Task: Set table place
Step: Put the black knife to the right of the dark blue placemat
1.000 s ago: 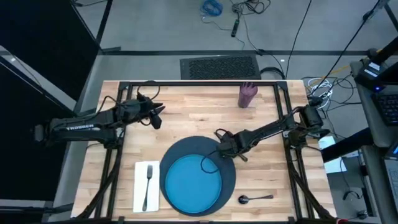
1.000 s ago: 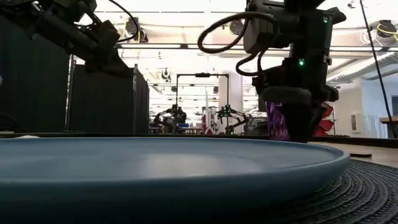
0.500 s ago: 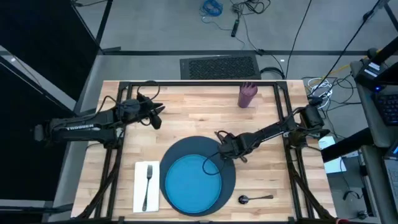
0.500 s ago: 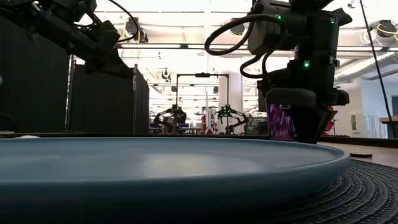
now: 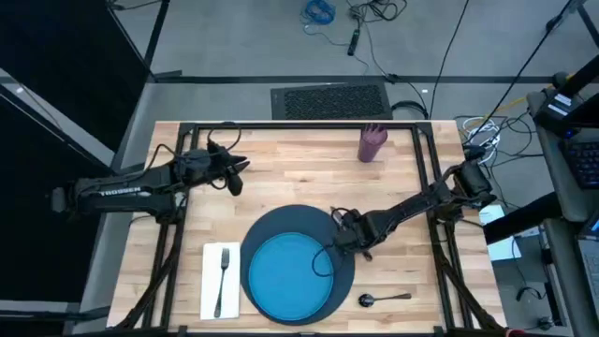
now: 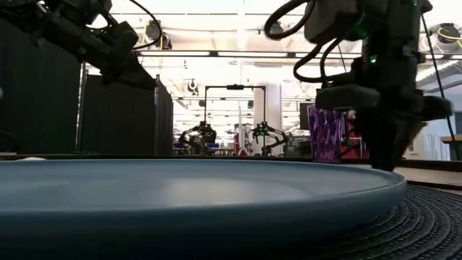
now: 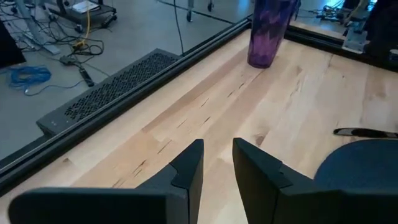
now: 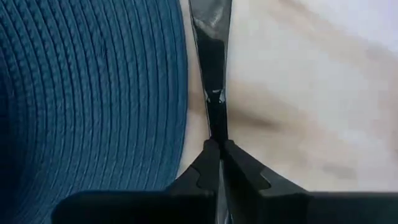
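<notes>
The table [image 5: 281, 168] of pale planks carries most of a place setting near its front edge. A dark slate-blue charger [image 5: 344, 271] lies there with a bright blue plate [image 5: 285, 276] on top of it, set toward the charger's front-left. Just left of the charger a white napkin [image 5: 211, 281] lies flat with a dark fork [image 5: 223, 270] resting along it. A dark spoon [image 5: 384, 299] sits on bare wood off the charger's front-right. The purple cup [image 5: 372, 142] stands upright near the far edge, well apart from everything else.

The right gripper [image 5: 348, 236] reaches in low at the charger's right rim. Its wrist camera shows the two fingers [image 8: 208, 165] pinched tight on a thin dark knife [image 8: 210, 37] — the blade runs away from the fingertips along the seam where the charger's ribbed edge [image 8: 93, 81] meets the wood. From table height that gripper [image 6: 390, 144] hangs over the plate's right end, the cup [image 6: 325, 133] showing behind it.

The left gripper [image 5: 234, 173] waits above the table's left-rear part, away from the setting. Its fingers [image 7: 189, 168] stand a little apart with nothing between them — the cup [image 7: 270, 31] and a bit of the charger [image 7: 360, 165] lie farther off in its view.
</notes>
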